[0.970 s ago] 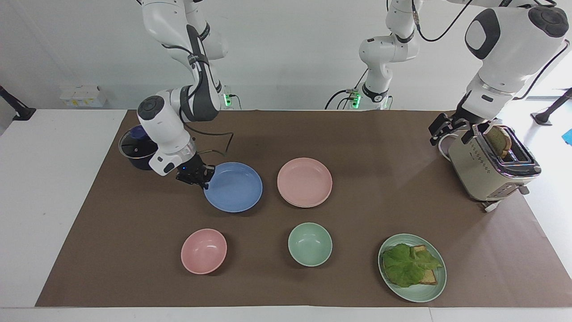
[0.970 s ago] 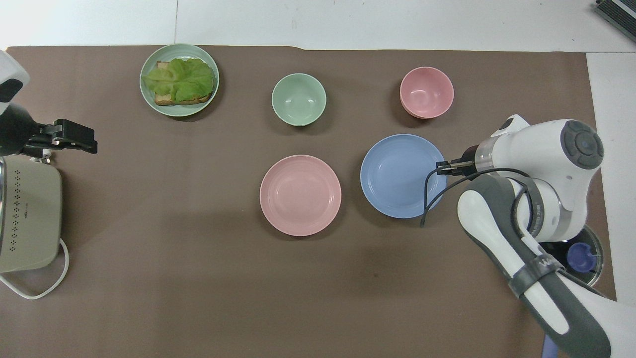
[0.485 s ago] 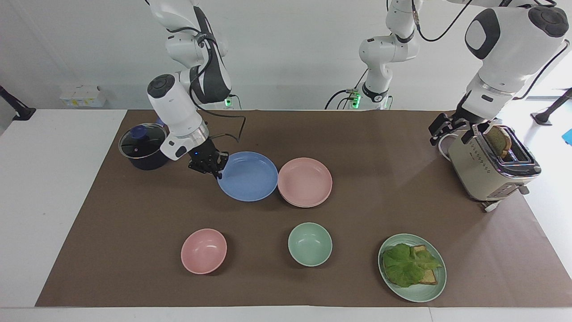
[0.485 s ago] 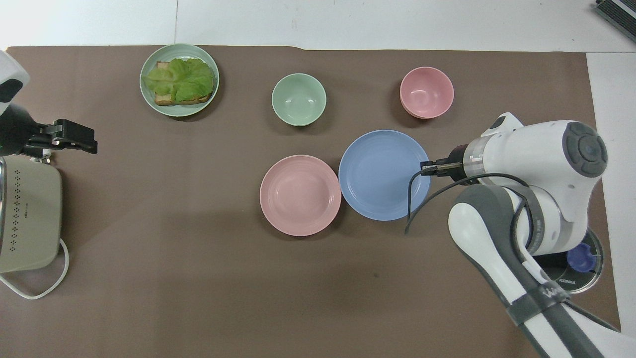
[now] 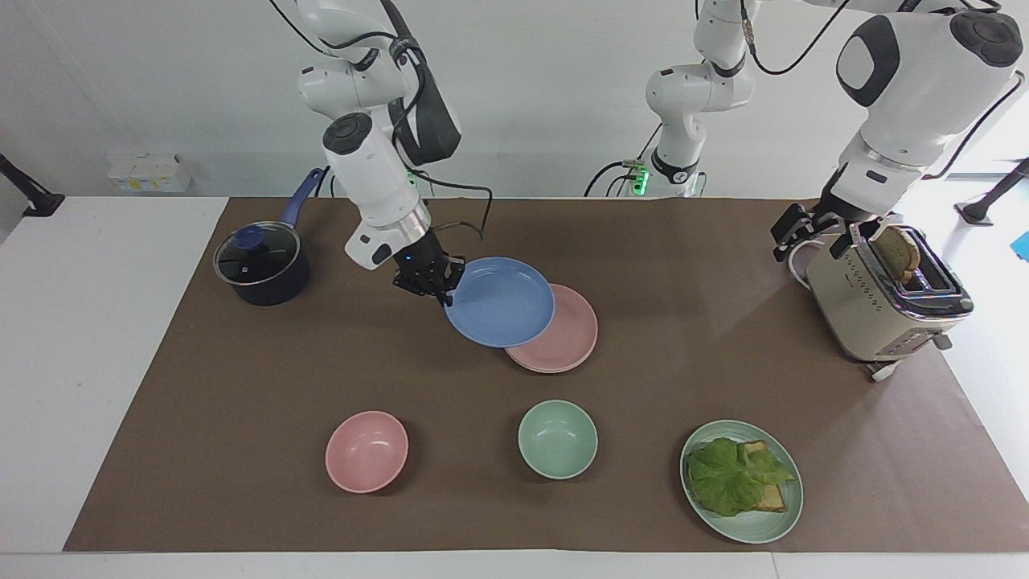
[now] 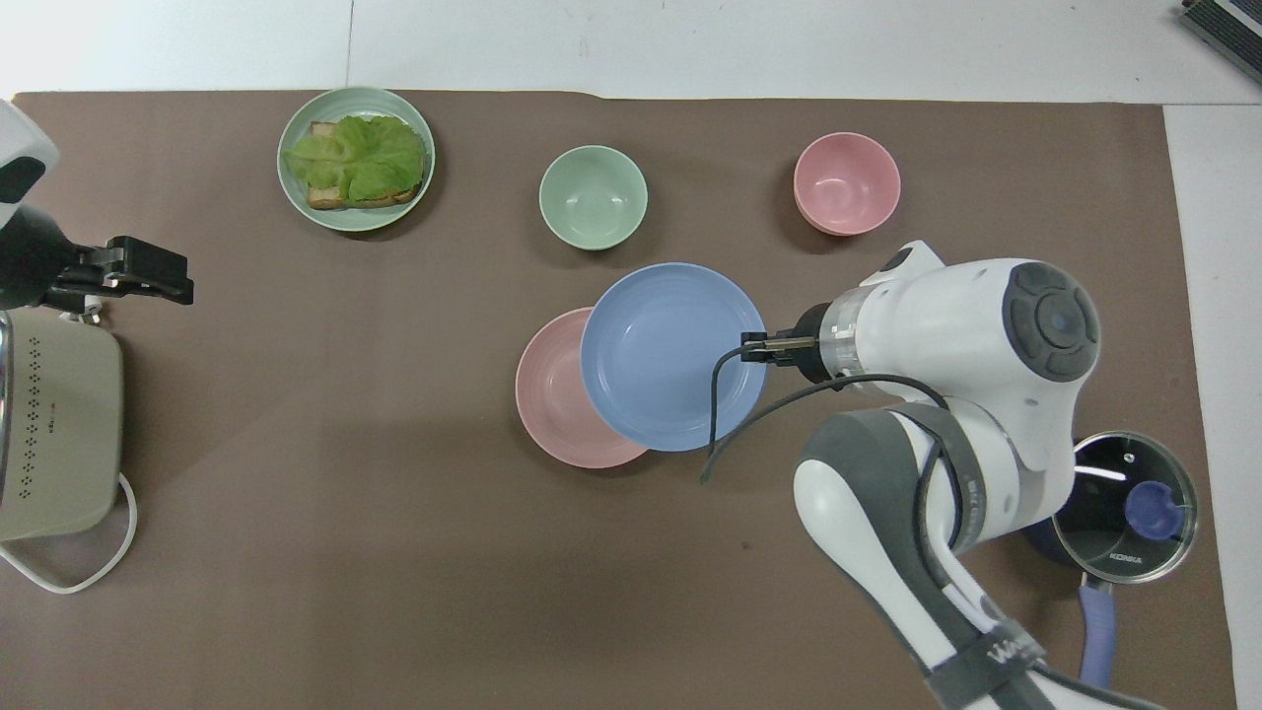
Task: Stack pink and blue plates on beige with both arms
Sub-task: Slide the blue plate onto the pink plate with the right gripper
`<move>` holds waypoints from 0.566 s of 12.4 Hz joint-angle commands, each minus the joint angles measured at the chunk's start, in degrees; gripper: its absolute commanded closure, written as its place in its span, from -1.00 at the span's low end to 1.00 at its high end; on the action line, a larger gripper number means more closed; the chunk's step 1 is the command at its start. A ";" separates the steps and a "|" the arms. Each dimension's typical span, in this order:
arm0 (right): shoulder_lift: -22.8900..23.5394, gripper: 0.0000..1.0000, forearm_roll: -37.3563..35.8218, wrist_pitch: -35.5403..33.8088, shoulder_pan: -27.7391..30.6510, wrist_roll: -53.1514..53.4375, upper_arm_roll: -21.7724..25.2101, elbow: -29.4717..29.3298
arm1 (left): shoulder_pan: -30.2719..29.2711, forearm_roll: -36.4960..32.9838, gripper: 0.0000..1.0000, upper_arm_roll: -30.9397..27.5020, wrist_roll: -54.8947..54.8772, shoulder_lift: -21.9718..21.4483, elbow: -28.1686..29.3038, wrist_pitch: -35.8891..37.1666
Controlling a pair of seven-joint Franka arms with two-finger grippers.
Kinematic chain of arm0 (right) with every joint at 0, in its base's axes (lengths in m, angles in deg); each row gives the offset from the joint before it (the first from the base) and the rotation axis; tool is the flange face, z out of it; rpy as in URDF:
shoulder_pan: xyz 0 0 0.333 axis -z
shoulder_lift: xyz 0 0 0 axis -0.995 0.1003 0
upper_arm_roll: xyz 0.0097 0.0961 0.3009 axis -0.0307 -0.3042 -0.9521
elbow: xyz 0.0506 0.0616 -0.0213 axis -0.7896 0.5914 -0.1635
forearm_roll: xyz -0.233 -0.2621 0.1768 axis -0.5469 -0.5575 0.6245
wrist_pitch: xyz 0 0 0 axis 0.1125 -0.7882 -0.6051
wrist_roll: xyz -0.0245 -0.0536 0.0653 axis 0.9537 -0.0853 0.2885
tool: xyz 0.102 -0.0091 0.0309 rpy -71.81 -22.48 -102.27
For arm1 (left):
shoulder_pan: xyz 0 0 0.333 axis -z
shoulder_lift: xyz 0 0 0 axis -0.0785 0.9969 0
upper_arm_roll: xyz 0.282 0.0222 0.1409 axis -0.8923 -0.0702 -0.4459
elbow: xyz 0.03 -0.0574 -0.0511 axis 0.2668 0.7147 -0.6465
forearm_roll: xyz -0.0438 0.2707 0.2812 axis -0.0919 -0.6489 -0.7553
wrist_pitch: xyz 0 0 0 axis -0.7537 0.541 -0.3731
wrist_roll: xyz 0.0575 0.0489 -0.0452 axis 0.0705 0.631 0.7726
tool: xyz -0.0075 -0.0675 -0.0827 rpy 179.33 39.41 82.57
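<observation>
Where plates overlap, bowls [image 5: 558, 439] nearby.

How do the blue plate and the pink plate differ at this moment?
The blue plate is up in the air, pinched at its rim by the right gripper; the pink plate lies on the table with nothing gripping it. The blue plate shows whole and partly covers the pink plate. Both are round, shallow and alike in size.
</observation>
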 commanded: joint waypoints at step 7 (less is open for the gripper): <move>4.39 1.00 2.18 3.88 -6.24 8.20 -0.42 2.12 | -0.37 -0.59 -1.00 0.24 -0.64 -0.53 0.13 0.67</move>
